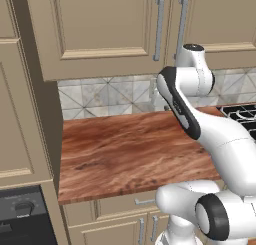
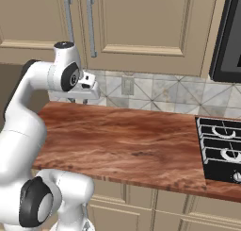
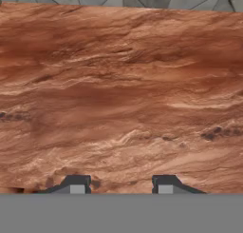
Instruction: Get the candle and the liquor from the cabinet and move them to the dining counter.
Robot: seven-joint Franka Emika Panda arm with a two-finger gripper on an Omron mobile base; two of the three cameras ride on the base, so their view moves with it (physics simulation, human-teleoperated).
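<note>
Cabinet doors of beige raised panels with long silver bar handles hang shut above the reddish wood-grain table; gripper hovers over it, fingers apart, empty.

Pretty clearly a home kitchen: beige raised-panel cabinet doors with silver bar handles up above the fingers, grey patterned tile backsplash, reddish wood-grain countertop right below them, black stove burners off to one side.
</note>
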